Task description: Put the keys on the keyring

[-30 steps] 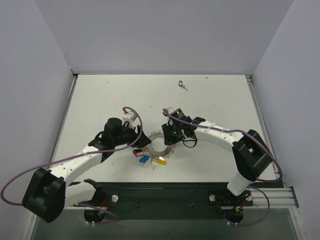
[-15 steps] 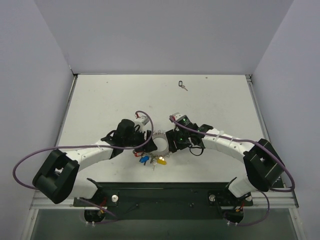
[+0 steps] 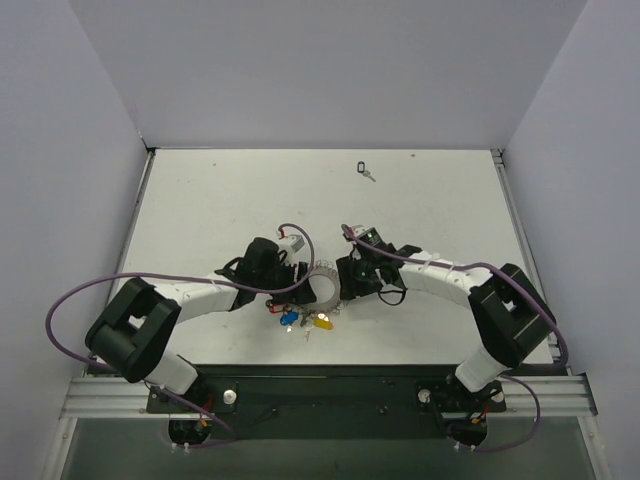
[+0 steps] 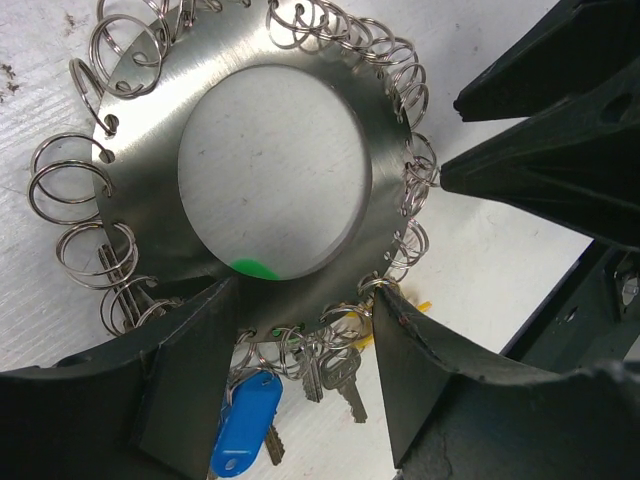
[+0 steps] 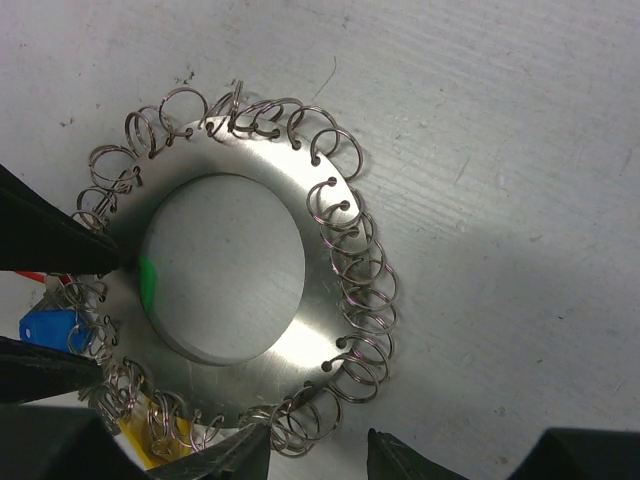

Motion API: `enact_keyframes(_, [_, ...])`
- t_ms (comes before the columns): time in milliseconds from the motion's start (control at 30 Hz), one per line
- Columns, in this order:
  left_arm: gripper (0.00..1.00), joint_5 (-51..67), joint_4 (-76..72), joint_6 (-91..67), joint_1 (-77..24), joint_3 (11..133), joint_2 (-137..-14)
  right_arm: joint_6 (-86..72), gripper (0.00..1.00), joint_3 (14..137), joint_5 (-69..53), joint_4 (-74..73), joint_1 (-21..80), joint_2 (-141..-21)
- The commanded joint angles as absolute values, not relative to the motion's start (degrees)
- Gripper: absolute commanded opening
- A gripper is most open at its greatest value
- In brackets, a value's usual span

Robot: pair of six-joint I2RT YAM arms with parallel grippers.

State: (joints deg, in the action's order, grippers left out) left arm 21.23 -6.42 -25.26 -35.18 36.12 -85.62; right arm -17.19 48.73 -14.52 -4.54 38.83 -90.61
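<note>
The large flat silver metal keyring (image 4: 270,120), pierced by a wide round hole and hung with small wire loops all round its rim, is seen lying flat on the white bench (image 3: 200,200), near its front edge and between the two arms; it is approached from opposite sides. The left hand (image 4: 305,300) is held with its black fingers (image 4: 180,380) parted, the near rim of the keyring being framed between them; whether the metal is touched cannot be told. The right hand (image 5: 320,440) is likewise held apart, its fingertips (image 5: 235,458) set just beside the looped rim on the opposite side, with nothing clamped between them. A small blue-headed key (image 4: 245,425) and two plain silver keys (image 4: 335,370) are seen hanging from loops at the front of the keyring; a yellow-headed key (image 3: 322,322) lies just beside them. A small black-headed key (image 3: 365,169) is left well apart, near the far edge of the bench.
</note>
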Motion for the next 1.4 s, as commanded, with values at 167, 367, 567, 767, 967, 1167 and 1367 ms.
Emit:
enact_keyframes(167, [0.65, 22.67, -9.67, -24.70, -35.33, 38.32, -86.75, -17.58, 0.31, 48.43, -23.81, -0.70, 37.97, -94.65])
enact_keyframes(367, [0.65, 23.82, -10.81, -24.87, -35.33, 38.14, -87.54, -17.23, 0.30, 47.72, -25.93, -0.44, 37.97, -94.83])
enact_keyframes(567, [0.64, 23.99, -11.78, -25.23, -35.33, 37.79, -88.59, -17.05, 0.30, 47.29, -27.24, -0.44, 38.06, -94.13])
enact_keyframes(767, [0.64, 26.62, -14.58, -25.31, -35.51, 37.00, -89.03, -16.35, 0.38, 46.41, -27.51, -0.53, 38.14, -91.76])
enact_keyframes(967, [0.63, 28.38, -16.61, -22.41, -38.32, 37.70, -87.28, -16.17, 0.41, 45.97, -27.25, -0.53, 37.88, -89.04])
enact_keyframes(1167, [0.64, 31.99, -19.25, -20.04, -39.46, 38.05, -86.83, -17.40, 0.42, 45.18, -26.63, -0.53, 37.62, -85.52])
enact_keyframes(1367, [0.60, 35.67, -20.30, -16.18, -39.90, 39.20, -89.73, -18.54, 0.41, 43.60, -27.51, -0.53, 35.77, -83.59])
